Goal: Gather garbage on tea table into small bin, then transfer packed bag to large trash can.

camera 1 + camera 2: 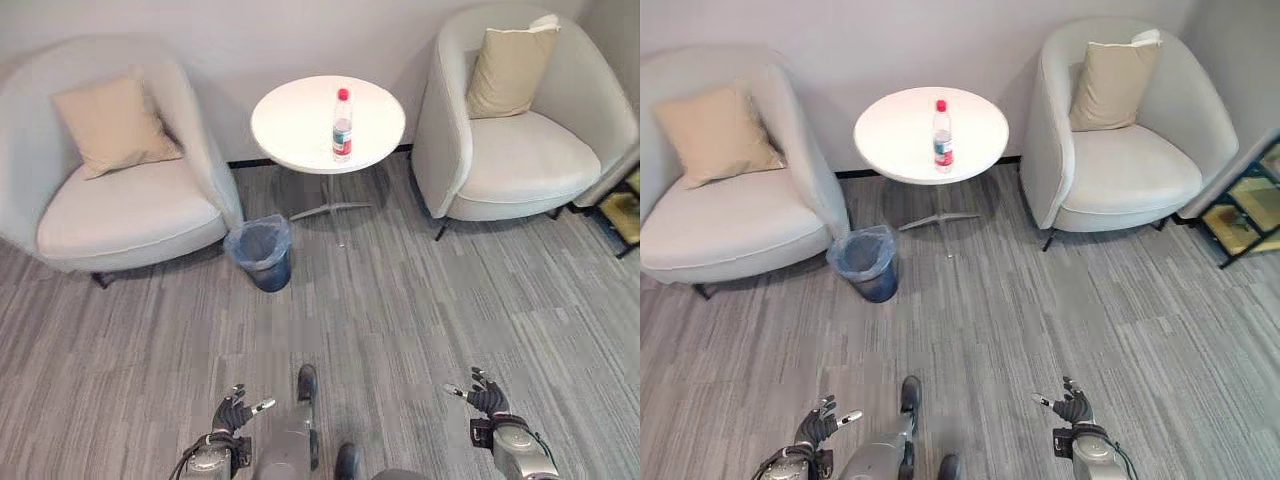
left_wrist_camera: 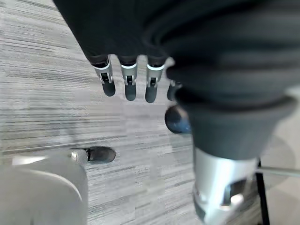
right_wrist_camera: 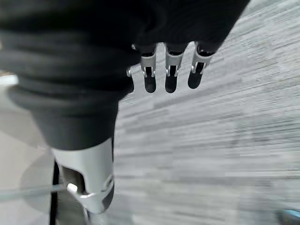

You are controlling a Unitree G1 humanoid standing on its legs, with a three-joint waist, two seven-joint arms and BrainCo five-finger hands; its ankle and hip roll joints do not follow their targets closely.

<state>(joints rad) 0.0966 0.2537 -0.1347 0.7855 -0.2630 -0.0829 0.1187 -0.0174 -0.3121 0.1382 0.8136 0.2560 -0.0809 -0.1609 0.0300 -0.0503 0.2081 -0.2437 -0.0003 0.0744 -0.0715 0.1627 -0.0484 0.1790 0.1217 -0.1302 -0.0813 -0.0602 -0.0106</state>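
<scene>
Nearest the robot, the left robot hand [image 1: 232,412] hung low over the grey carpet [image 1: 400,320], fingers [image 2: 129,84] straight and spread, thumb out to the side, nothing in it. The right robot hand [image 1: 487,397] hung at about the same level on the other side, fingers [image 3: 171,75] likewise straight and apart, also empty. Both were well apart from the furniture.

Farther out on the carpet stood the small bin [image 1: 262,252], dark, lined with a blue bag whose edge was folded over the rim. It stood just beside the front corner of the left armchair [image 1: 110,200] and near the foot of the table [image 1: 300,125].

The table was round and white, on a single stem with a metal base. One clear plastic bottle [image 1: 342,126] stood upright on it, with a red cap and a red-and-white label, toward the right side of the top.

The left armchair was pale, with a tan cushion [image 1: 113,124] propped against its back. The right armchair [image 1: 520,130] matched it and carried a tan cushion [image 1: 508,70] leaning upright. Both chairs flanked the table against the light wall [image 1: 250,30]. At the far right edge showed part of a dark-framed rack [image 1: 618,205].
</scene>
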